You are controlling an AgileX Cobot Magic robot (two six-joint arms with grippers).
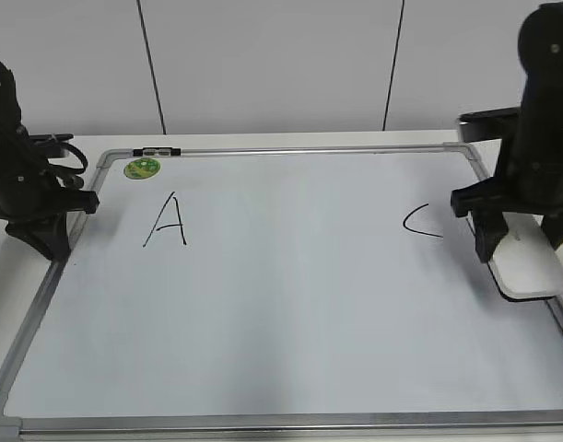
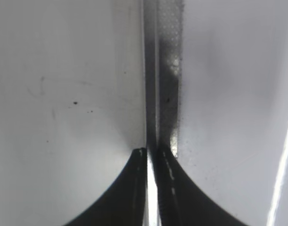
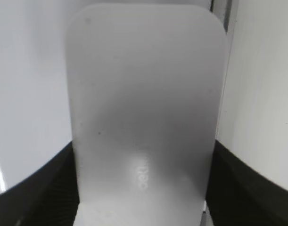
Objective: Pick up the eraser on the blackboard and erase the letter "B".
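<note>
One white rounded-rectangle plastic eraser (image 1: 530, 265) lies at the right edge of the silver-framed white blackboard (image 1: 281, 424), clamped between the right gripper's (image 3: 143, 188) fingers. Two black letters show, "A" (image 1: 167, 221) and "C" (image 1: 419, 222), plus one green round magnet (image 1: 142, 168). The left gripper (image 2: 152, 153) is closed, empty, over the frame.

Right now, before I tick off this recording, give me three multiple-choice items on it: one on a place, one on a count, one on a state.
1. Where is the eraser?
A. beside the green magnet
B. at the blackboard's right edge, between the right gripper's fingers
C. under the letter A

2. How many handwritten letters show on the blackboard?
A. one
B. two
C. three

3. How does the left gripper stand?
A. shut, holding nothing
B. wide open
C. shut on the magnet

Key:
1 B: the right wrist view shows the right gripper with dark fingers flanking the white block.
2 B: only the letter A and the letter C are visible; the space between is blank.
3 A: its fingertips meet over the frame.
</note>
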